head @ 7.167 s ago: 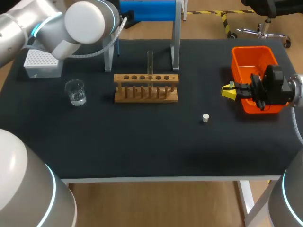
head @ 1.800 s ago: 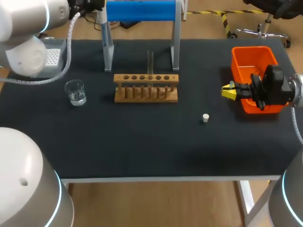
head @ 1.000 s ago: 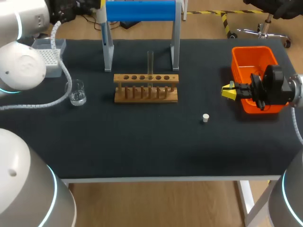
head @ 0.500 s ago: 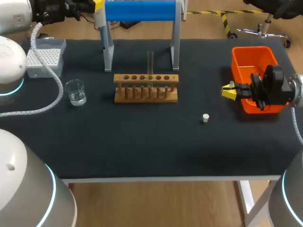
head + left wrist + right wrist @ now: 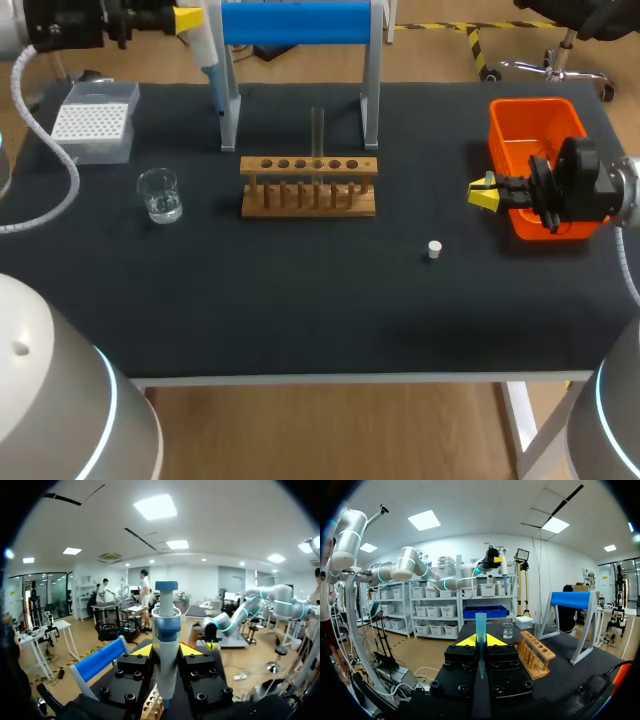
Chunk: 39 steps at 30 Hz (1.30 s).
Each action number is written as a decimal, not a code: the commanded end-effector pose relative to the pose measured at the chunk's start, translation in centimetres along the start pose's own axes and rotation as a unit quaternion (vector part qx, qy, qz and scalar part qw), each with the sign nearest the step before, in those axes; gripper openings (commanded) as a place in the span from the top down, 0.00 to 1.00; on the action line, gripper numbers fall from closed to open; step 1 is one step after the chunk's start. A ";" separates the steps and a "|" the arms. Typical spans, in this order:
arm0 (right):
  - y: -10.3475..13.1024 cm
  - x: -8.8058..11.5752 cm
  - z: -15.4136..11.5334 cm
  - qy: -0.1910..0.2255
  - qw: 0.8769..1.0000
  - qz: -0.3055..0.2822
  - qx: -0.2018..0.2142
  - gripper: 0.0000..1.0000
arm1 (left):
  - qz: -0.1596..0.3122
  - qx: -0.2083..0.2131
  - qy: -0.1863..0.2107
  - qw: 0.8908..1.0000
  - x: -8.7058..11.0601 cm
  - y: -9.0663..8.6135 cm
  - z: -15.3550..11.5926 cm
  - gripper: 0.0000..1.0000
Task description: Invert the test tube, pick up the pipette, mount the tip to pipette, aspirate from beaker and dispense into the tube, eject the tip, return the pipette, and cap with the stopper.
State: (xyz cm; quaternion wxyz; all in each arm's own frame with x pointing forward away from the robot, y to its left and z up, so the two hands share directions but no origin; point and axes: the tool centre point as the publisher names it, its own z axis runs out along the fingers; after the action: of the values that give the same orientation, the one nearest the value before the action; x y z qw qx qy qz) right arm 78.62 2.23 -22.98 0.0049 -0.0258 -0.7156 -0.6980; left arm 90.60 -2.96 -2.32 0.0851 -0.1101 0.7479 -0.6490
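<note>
A black table (image 5: 300,320) on wooden floor (image 5: 330,430).

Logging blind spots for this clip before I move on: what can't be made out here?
Pipette: upper end cut off by the head view's edge at the left gripper.
Tip box: which holes hold tips, too small in head view.
Beaker: liquid level, too small in head and right wrist views.

A: Head view was evenly lit from overhead. The desk (image 5: 300,300) read dark and matte. The rack (image 5: 309,186) and beaker (image 5: 159,194) threw only faint, soft shadows.
B: Glare?
A: Small glints on the beaker glass. In the wrist views the ceiling panels (image 5: 155,506) were blown out white. The room beyond was bright, and the edges fell off to black.
</note>
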 end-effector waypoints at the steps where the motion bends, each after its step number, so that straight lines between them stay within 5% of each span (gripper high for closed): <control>1: 0.0 0.1 -0.1 0.001 1.000 0.000 0.000 1.00 | 0.000 -0.002 0.072 0.997 -0.5 -0.2 0.0 1.00; 11: 0.0 0.1 -0.1 0.001 1.000 0.000 0.000 1.00 | 0.000 -0.002 0.072 0.997 -0.5 -0.2 0.0 1.00; 23: 0.0 0.1 -0.1 0.001 1.000 0.000 0.000 1.00 | -0.005 -0.033 0.059 0.998 6.2 -2.9 2.7 1.00; 39: 0.0 0.1 -0.1 0.001 1.000 0.000 0.000 1.00 | -0.004 -0.033 0.077 0.996 12.0 -4.6 5.6 1.00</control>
State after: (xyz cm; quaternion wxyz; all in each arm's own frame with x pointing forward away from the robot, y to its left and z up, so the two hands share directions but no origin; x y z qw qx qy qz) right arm 78.61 2.23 -22.98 0.0049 -0.0258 -0.7156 -0.6980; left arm 81.52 -11.99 1.97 0.0127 -0.0583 0.7746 -0.6296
